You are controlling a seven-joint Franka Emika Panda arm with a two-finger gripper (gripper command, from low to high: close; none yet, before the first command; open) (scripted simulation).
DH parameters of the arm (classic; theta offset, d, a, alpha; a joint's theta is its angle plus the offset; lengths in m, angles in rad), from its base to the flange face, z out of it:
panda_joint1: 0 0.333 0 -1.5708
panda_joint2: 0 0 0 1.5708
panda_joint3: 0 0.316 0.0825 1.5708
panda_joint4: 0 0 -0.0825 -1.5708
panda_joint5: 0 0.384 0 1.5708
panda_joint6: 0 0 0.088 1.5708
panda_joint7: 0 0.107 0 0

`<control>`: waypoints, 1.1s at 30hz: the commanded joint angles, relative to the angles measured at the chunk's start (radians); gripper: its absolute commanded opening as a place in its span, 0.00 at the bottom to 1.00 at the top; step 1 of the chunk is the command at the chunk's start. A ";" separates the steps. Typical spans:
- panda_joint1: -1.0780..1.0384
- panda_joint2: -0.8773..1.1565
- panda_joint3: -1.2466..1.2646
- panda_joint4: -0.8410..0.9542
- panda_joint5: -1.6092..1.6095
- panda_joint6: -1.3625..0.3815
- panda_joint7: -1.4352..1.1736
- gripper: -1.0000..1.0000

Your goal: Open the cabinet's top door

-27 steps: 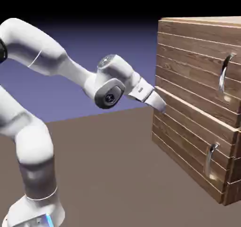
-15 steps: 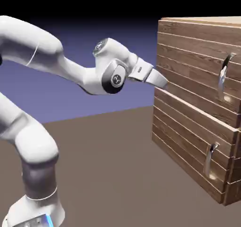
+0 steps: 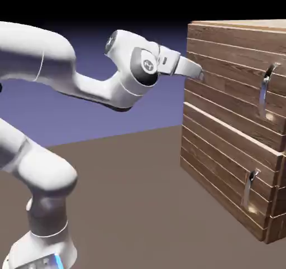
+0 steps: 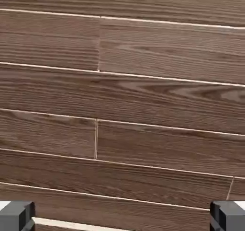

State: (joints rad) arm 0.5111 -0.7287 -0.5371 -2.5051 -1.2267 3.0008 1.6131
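In the exterior view, the white robot arm reaches in from the left, its wrist bent so that the gripper points toward the exterior view's right, with its tip at the left part of the top door as seen here; whether it touches the planks, I cannot tell. The brown plank cabinet stands at the exterior view's right. Its top door is closed, sitting directly above the lower panel, which is closed too. The curved metal handle of the top door is upright near the picture's right edge, well apart from the gripper. Below it, the smaller handle is on the lower panel. In the hand view, dark brown planks with pale seams fill nearly everything, the seams sloping slightly down to the right. The two grey fingertips show at the bottom corners, spread wide, with nothing pinched between them. A thicker pale strip runs along the bottom edge, between the fingertips.
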 commanded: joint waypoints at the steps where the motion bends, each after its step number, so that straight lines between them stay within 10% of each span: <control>1: 0.018 -0.006 -0.019 0.011 -0.044 -0.001 0.031 1.00; 33: 0.584 -0.186 -0.628 0.357 -1.435 -0.042 1.020 1.00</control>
State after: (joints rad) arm 1.0950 -0.9145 -1.1656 -2.1484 -2.6618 2.9585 2.6335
